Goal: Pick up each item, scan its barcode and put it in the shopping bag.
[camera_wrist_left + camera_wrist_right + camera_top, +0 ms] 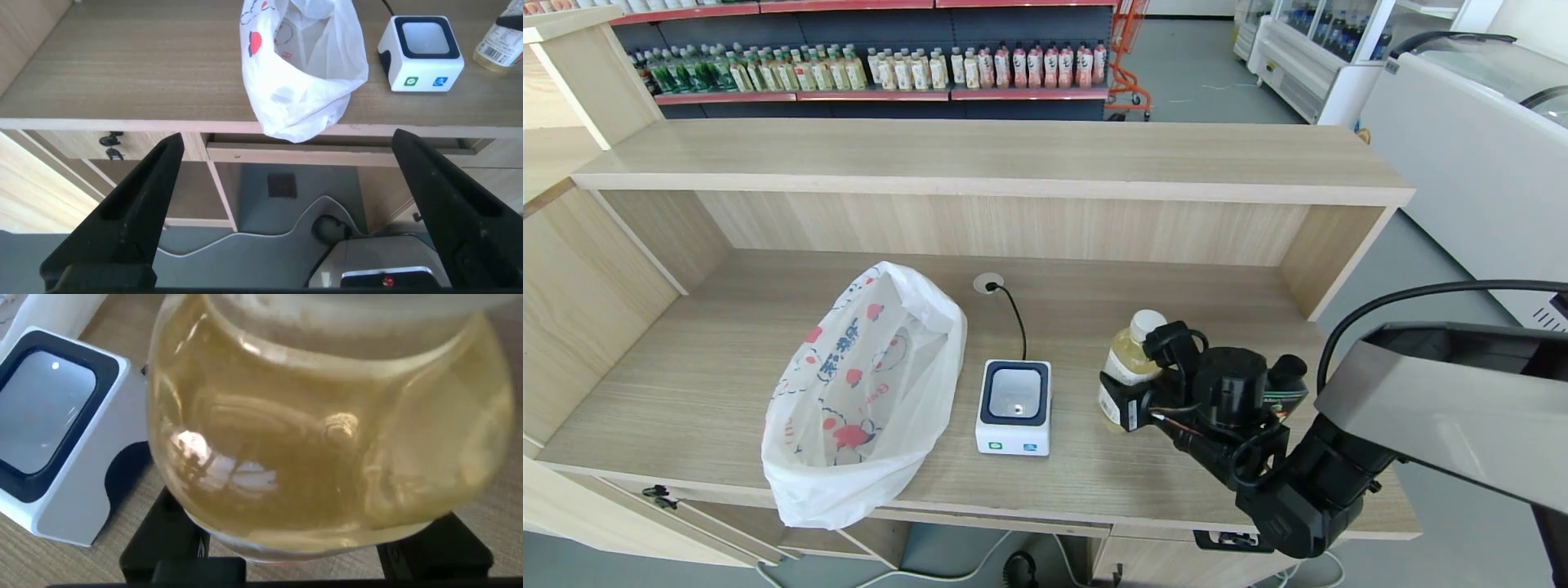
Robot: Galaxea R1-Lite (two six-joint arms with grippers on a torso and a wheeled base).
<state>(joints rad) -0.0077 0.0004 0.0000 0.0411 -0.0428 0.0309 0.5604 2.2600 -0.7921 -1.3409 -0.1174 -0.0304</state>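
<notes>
1. Left gripper [286,155]: fingers spread wide with nothing between them, held higher than the top of the counter [711,367].
2. Shopping bag [866,392]: white plastic with red print, mouth open, lying left of centre and drooping over the counter's front edge.
3. Scanner [1014,406]: white box with its dark window facing up, just right of the bag; its black cable [1015,318] runs to a hole near the back wall.
4. Bottle [1125,359]: pale yellow drink with a white cap, upright right of the scanner.
5. Right gripper [1147,376]: closed around the bottle.
6. Store shelves [890,69]: rows of drinks beyond the counter.

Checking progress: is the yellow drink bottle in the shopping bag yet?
No, the yellow drink bottle is over the counter to the right of the scanner, outside the shopping bag.
</notes>
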